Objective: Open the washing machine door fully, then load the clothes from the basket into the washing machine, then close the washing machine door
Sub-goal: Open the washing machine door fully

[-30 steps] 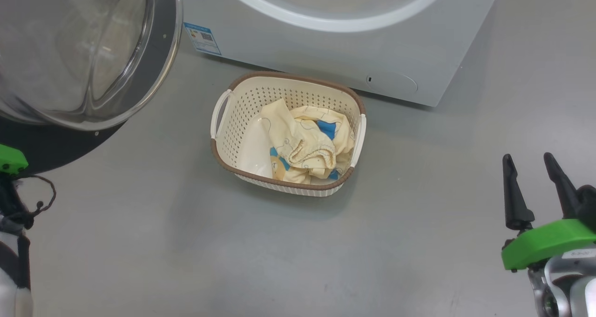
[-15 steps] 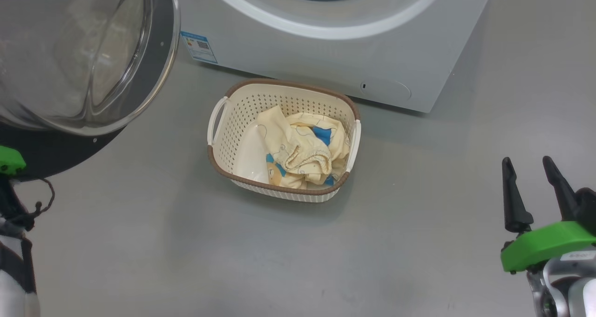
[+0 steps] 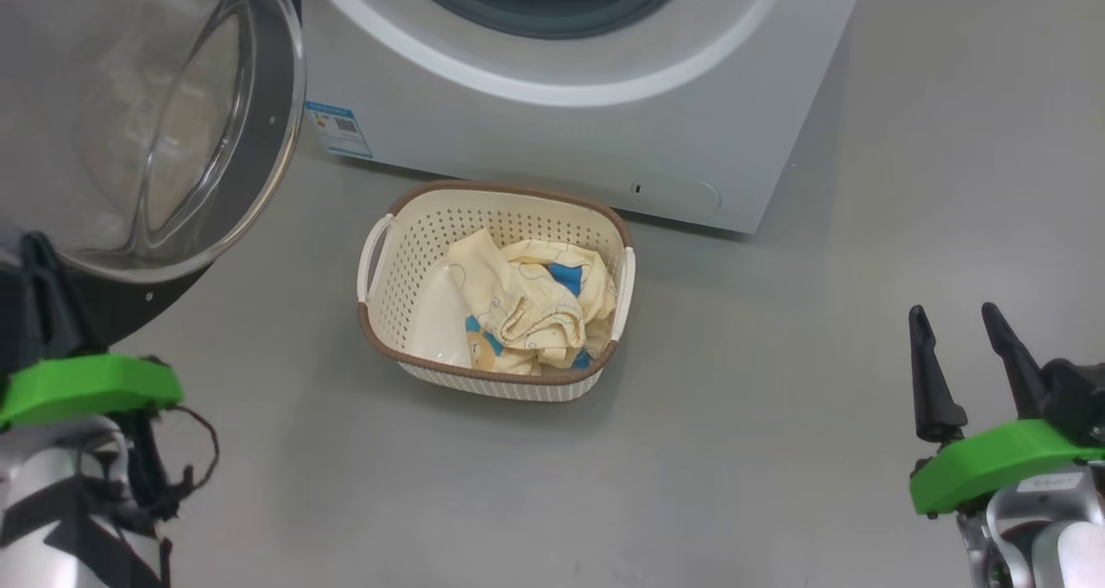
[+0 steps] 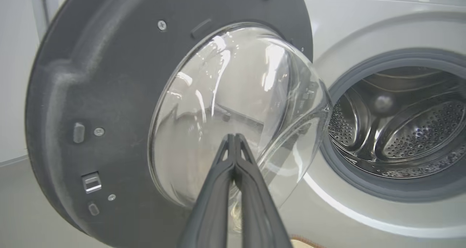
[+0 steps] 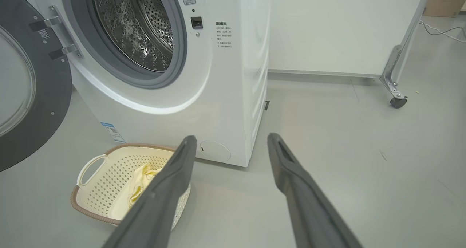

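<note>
Washing machine door (image 4: 91, 95) is swung wide so the drum (image 4: 418, 131) is cleared for the clothes (image 3: 527, 312) in the basket (image 3: 406, 260); left jaws are pressed together, empty, right jaws spread apart.

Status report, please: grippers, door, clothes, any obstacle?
Left gripper shut, empty, facing the washing machine door. Right gripper open, empty. Door open; clothes in basket. Nothing blocks the drum.

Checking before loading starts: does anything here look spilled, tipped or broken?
Nothing stands out. The door hangs open, the basket sits upright on the floor before the washing machine, and the clothes lie bunched inside it, none spilled.
</note>
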Robot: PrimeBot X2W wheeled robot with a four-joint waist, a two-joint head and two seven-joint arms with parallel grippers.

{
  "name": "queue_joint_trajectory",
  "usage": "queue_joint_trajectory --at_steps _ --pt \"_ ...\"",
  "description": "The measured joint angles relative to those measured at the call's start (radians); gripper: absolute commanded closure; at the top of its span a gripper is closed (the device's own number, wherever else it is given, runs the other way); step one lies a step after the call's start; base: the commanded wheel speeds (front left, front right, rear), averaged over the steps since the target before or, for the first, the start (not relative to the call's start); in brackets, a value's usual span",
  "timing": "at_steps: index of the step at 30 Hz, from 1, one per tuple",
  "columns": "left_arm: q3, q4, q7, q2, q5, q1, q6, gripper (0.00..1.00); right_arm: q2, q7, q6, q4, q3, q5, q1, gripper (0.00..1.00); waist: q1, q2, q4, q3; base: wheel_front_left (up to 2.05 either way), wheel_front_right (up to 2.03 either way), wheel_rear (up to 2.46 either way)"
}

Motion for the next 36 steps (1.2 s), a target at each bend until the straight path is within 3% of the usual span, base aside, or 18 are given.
queue_joint_trajectory --at_steps 3,4,5,7,8,24,36 --pt "-0.033 -0.045 0.000 -0.020 0.016 0.053 -0.003 1.00 0.000 -0.005 0.000 0.007 0.014 0.000 0.000 0.00 0.0000 0.0000 -0.022 -0.014 0.00 0.00 0.00" --pt "-0.041 -0.062 0.000 -0.024 0.024 0.070 -0.006 0.93 0.000 -0.010 0.000 0.009 0.016 0.000 0.000 0.00 0.0000 0.0000 -0.031 -0.019 0.00 0.00 0.00" --pt "-0.050 -0.075 0.000 -0.027 0.027 0.084 -0.008 0.60 0.000 -0.012 0.000 0.012 0.017 0.000 0.000 0.00 0.0000 0.0000 -0.039 -0.024 0.00 0.00 0.00" --pt "-0.072 -0.098 0.000 -0.032 0.028 0.112 -0.009 0.06 0.000 -0.014 0.000 0.017 0.017 0.000 0.001 0.00 0.0000 0.0000 -0.057 -0.034 0.00 0.00 0.00" --pt "-0.083 -0.106 0.005 -0.035 0.028 0.124 -0.010 0.00 0.000 -0.014 0.000 0.017 0.018 0.000 0.001 0.00 0.0000 0.0000 -0.066 -0.039 0.00 0.00 0.00" --pt "-0.231 -0.134 0.058 -0.058 0.035 0.221 -0.016 0.00 0.000 -0.043 0.000 0.041 0.024 -0.005 0.006 0.00 0.0000 0.0000 -0.206 -0.094 0.00 0.00 0.00" --pt "-0.274 -0.075 0.092 -0.059 0.045 0.221 -0.014 0.00 0.000 -0.044 0.000 0.036 0.017 -0.044 0.005 0.00 -0.0001 0.0000 -0.252 -0.113 0.00 0.00 0.00"
